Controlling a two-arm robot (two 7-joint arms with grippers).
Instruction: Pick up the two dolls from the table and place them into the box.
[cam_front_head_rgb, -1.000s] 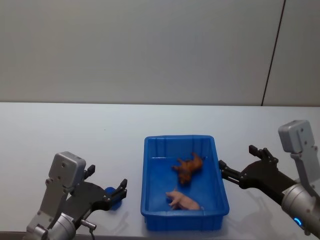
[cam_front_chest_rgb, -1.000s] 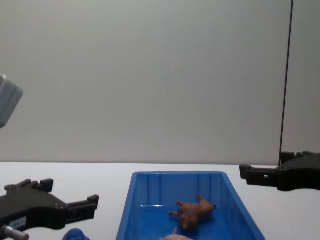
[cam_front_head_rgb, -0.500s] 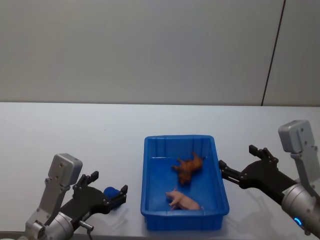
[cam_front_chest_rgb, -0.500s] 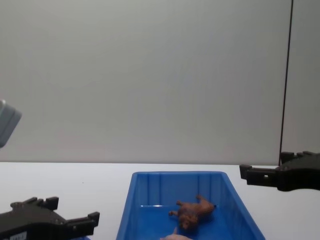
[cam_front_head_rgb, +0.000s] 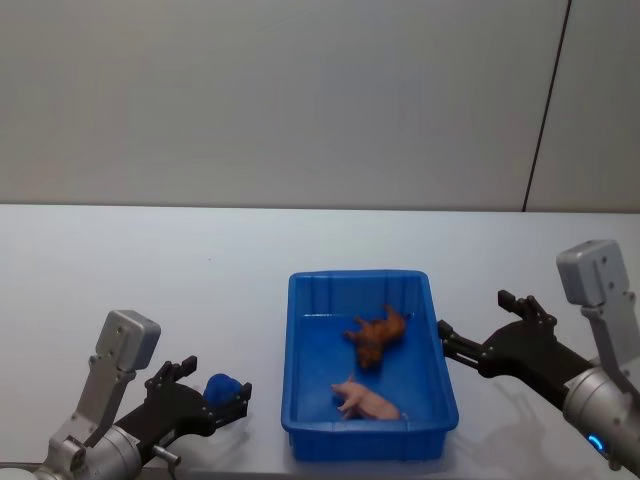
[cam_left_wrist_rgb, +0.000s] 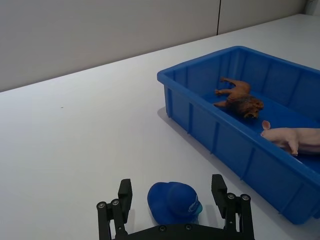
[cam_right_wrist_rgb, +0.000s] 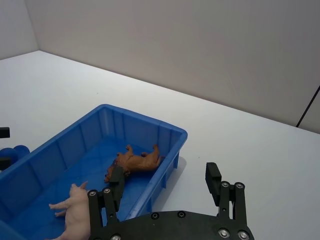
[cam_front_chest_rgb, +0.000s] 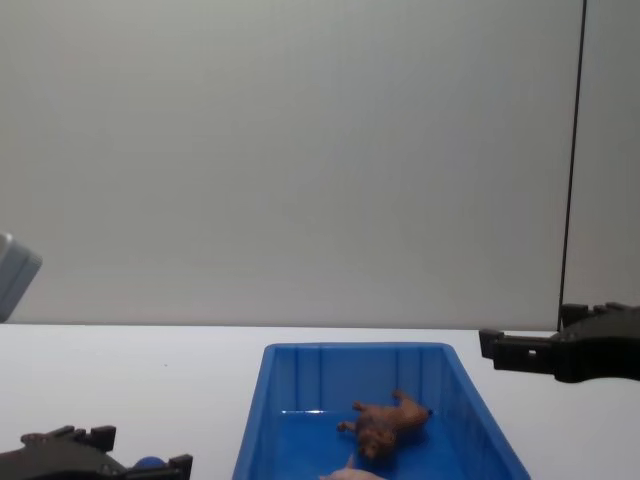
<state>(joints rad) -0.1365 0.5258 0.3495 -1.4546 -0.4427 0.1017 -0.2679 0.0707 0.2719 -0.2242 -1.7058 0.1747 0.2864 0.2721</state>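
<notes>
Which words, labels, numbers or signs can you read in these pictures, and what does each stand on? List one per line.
No text reads clearly anywhere.
Blue toy: a small pale mark on its side, between the open fingers of the left tool, too blurred to read.
Box, brown doll, pink pig and right tool: no lettering seen.

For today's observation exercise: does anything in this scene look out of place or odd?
Yes: a pink pig figure lies on its side in the blue box near the brown lion doll, though it is neither of the two dolls.
</notes>
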